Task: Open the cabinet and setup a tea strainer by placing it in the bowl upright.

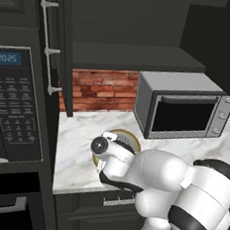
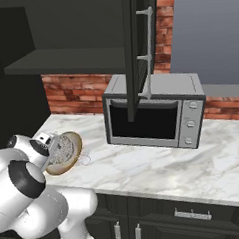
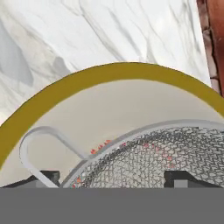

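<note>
Here the tea strainer (image 3: 148,162) sits between the fingers (image 3: 176,178), inside the bowl (image 3: 87,81).

It was a kitchen. A marble bench (image 2: 159,164) carried a silver microwave (image 2: 153,112) against a brick wall (image 1: 102,88). Dark cabinets (image 1: 125,33) hung above, at twelve o'clock.

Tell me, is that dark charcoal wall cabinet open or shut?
Open. The dark charcoal wall cabinet's doors stand swung outward edge-on, baring its inner shelf.
</note>
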